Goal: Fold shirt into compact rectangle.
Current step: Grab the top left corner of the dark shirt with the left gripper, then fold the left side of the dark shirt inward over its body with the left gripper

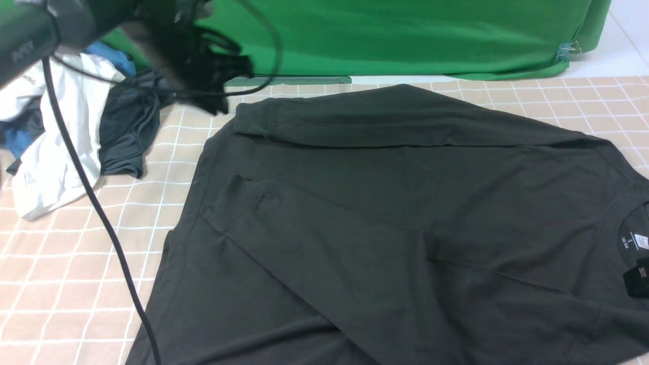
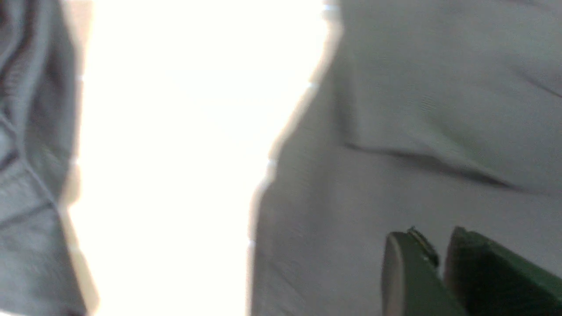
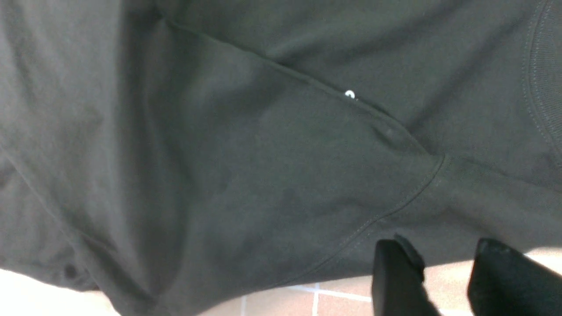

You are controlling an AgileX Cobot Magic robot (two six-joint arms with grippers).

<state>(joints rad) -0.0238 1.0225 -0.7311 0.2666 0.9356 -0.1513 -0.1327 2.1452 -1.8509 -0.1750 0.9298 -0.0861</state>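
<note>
The black shirt (image 1: 405,213) lies flat on the checked tablecloth (image 1: 66,284), hem to the left, collar and white neck label (image 1: 640,242) at the right edge. Both sleeves are folded across the body, cuffs pointing left. My left gripper (image 1: 210,94) hovers blurred above the shirt's far left corner; in the left wrist view the left gripper (image 2: 434,237) is slightly open, nothing in it, over the shirt's cloth (image 2: 417,109). My right gripper (image 3: 443,248) is open and empty above the shirt's edge (image 3: 307,184) near the shoulder seam. A white speck of print (image 3: 349,94) peeks from under a fold.
A pile at the back left holds a white shirt (image 1: 56,152), a dark grey garment (image 1: 127,132) and blue cloth (image 1: 114,57). The left arm's black cable (image 1: 101,213) hangs across the table's left side. A green backdrop (image 1: 405,35) closes the far edge.
</note>
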